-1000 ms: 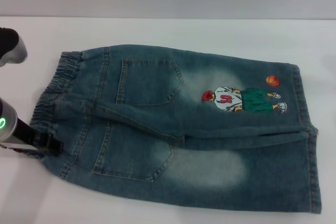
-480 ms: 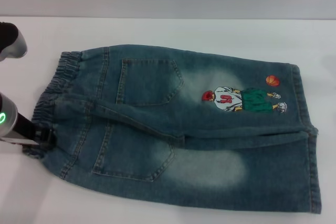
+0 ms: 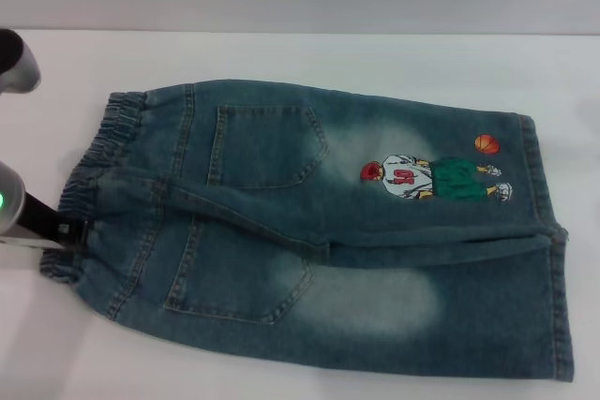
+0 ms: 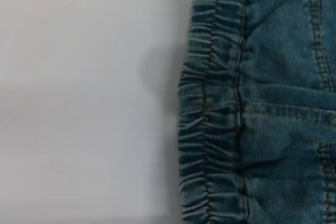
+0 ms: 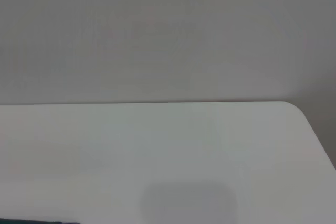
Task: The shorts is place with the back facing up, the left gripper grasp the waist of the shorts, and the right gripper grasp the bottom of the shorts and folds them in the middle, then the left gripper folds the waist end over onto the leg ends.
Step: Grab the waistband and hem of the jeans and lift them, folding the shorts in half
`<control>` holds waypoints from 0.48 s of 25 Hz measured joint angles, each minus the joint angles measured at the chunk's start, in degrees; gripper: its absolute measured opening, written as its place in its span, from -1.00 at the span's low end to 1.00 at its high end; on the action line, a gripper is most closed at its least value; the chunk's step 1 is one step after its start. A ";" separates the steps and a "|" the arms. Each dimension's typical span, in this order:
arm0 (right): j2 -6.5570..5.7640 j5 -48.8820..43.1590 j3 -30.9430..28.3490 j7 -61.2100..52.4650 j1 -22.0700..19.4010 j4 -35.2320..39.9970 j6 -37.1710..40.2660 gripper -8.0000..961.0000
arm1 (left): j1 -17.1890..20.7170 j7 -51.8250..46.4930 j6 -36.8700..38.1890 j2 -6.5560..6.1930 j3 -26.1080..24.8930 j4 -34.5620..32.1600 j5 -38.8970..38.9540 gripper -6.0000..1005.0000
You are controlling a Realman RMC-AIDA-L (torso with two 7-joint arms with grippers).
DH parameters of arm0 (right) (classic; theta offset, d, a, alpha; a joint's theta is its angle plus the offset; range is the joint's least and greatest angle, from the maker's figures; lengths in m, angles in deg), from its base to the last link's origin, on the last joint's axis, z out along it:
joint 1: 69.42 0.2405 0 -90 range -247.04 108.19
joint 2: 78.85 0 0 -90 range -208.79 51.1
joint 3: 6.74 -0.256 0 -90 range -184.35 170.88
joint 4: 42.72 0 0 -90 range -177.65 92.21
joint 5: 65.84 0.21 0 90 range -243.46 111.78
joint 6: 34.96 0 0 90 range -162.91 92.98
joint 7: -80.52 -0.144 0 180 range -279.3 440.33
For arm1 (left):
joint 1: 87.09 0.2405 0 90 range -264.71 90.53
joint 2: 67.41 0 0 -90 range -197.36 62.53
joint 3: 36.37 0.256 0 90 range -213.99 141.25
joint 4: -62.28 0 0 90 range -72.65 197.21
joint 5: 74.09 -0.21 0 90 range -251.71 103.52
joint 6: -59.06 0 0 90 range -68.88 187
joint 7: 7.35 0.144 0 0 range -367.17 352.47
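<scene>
You have the shorts (image 3: 319,231) lying flat, back up, on the white table (image 3: 281,53), long axis running left to right. The waist of the shorts (image 3: 89,185) lies at the robot's left, right against the left gripper (image 3: 67,231), so that arm is nearest. You cannot tell whether its claw is apart or together; the right gripper is out of view, well away from the bottom of the shorts (image 3: 553,259).

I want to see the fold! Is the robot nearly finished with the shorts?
Not yet. Done: the shorts lie flat on the table, back pockets up. In hand: the left gripper sits at the waist of the shorts, though a firm grasp is not visible. Left: the right gripper is not in view, the bottom of the shorts is untouched, and no fold has been made.
</scene>
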 joint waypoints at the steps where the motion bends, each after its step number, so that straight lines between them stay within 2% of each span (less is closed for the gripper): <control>1: 0.00 0.00 0.01 0.00 0.00 0.00 0.02 0.35 | 0.06 -0.01 -0.33 -0.01 -0.18 0.37 0.00 -0.65; 3: 0.02 0.00 0.06 0.00 0.00 0.00 0.08 0.35 | 0.18 -0.03 -0.79 -0.04 -0.38 0.94 -0.04 -0.86; 8: 0.04 0.00 0.09 0.00 0.11 0.01 0.30 0.35 | 1.40 0.18 -1.33 -0.16 -0.65 2.79 -0.23 -0.75; 12: 0.06 0.00 0.08 0.00 0.36 0.22 0.54 0.35 | 1.43 0.46 -2.01 -0.17 -1.00 2.37 -0.14 -0.42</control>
